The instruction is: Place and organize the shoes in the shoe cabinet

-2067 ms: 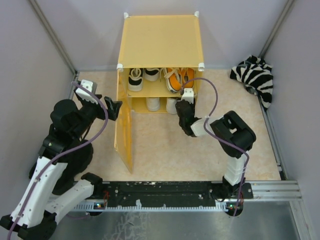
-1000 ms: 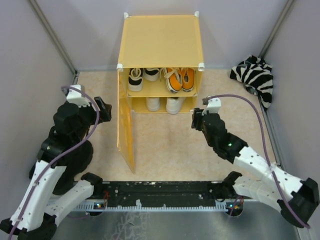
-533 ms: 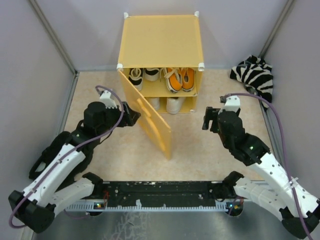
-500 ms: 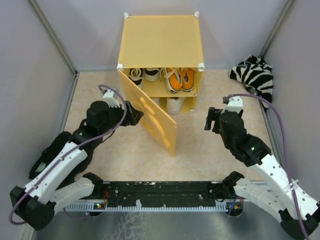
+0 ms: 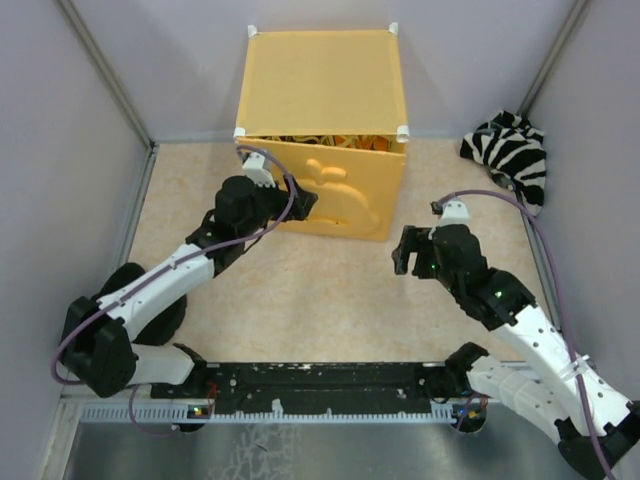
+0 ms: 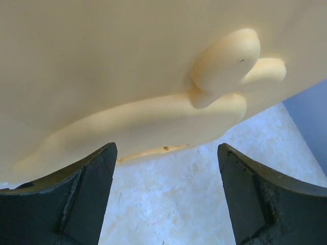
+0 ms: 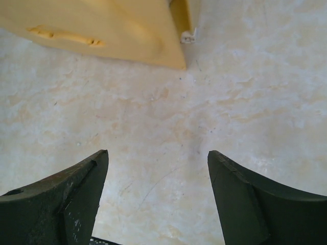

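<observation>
Closing further than before, shoe cabinet door (image 5: 345, 195), left pincer (image 6: 166, 148) and right pincer (image 7: 158, 155) apart.

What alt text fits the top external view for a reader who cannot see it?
A yellow-orange shoe cabinet stands at the back, its embossed door almost shut. The left end effector, open, is at the door; the right end effector hangs open nearby; a zebra-striped bundle lies far right.

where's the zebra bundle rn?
Top view: the zebra-striped bundle sits in the far right corner by the wall, right of the shoe cabinet, beyond the right pincer.
</observation>
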Controlling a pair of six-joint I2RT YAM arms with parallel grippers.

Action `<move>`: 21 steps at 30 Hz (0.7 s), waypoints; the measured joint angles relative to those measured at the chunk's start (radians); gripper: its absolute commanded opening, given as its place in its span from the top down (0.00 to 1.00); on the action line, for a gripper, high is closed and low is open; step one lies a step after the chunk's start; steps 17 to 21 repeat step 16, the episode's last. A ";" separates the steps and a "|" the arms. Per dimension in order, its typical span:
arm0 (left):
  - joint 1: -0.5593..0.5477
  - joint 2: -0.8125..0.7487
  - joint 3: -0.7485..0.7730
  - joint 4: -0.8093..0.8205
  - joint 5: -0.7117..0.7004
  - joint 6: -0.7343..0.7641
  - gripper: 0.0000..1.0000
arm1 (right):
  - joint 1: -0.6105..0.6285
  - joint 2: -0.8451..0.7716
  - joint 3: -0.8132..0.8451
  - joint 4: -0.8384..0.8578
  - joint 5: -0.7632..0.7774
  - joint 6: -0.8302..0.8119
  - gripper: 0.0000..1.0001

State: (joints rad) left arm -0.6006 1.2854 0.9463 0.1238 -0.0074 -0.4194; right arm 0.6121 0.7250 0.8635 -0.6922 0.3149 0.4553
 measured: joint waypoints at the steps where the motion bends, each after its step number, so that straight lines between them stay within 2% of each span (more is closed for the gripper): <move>1: 0.000 0.019 0.008 0.024 -0.009 0.005 0.14 | 0.000 0.009 -0.003 0.001 -0.024 0.003 0.20; 12: -0.032 0.169 0.114 0.050 -0.053 0.061 0.13 | 0.000 0.024 -0.013 0.054 -0.048 0.010 0.18; 14: -0.033 0.174 0.120 0.046 -0.052 0.065 0.09 | 0.000 0.027 -0.014 0.065 -0.047 0.009 0.18; 15: -0.034 0.173 0.120 0.044 -0.052 0.067 0.02 | 0.000 0.031 -0.015 0.071 -0.045 0.008 0.18; 21: -0.035 0.173 0.120 0.043 -0.051 0.071 0.01 | 0.000 0.034 -0.018 0.078 -0.041 0.008 0.18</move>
